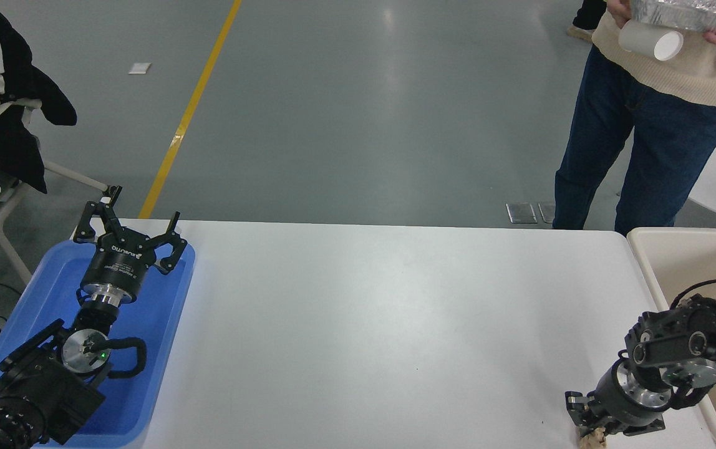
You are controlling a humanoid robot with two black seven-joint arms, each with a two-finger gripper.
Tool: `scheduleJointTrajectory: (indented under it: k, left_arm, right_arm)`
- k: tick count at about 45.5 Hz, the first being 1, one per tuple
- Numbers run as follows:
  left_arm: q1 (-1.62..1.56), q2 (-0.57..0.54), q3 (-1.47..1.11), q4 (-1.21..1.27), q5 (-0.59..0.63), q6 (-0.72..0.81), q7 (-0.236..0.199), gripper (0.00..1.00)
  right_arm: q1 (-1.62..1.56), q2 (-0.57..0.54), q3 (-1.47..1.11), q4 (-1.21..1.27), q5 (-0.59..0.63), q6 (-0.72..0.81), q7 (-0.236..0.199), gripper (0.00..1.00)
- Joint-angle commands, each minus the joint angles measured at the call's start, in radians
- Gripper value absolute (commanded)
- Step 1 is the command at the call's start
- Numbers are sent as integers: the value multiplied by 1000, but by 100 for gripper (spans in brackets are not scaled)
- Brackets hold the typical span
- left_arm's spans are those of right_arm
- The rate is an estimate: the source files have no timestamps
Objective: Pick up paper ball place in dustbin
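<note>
The paper ball (592, 440) is a tan crumpled wad at the table's front right corner, mostly hidden under my right gripper and cut off by the picture's bottom edge. My right gripper (607, 425) points down over it, with its fingers (575, 406) drawn in around the wad and shut on it. The beige dustbin (646, 257) stands just past the table's right edge, right of the gripper. My left gripper (128, 223) is open and empty, parked over the blue tray (164, 312) at the lower left.
A person in jeans stands at the far right, holding a silver foil tray (695, 11) and a white paper cup (650, 41). A seated person and a chair are at the far left. The white table (383, 324) spans the middle.
</note>
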Motion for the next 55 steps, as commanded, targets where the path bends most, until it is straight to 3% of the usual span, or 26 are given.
scheduleJointTrajectory:
  k: [1,7,11,34,55]
  left_arm:
    - [-1,0,0,0,0,0,2,100]
    - [-1,0,0,0,0,0,1,100]
    - [1,0,0,0,0,1,0,100]
    - [1,2,0,0,0,1,0,100]
    - [1,2,0,0,0,1,0,100]
  right_arm:
    - [294,-48,-155,170,3,96,3,0]
    - [591,-54,-261,266,57,228,6,0]
    - [808,-45,-331,273,143,422,6,0]
    - [1276,-52,-452,273,218,422,8,0]
    - [1305,-101,-489,259,209,422,8,0]
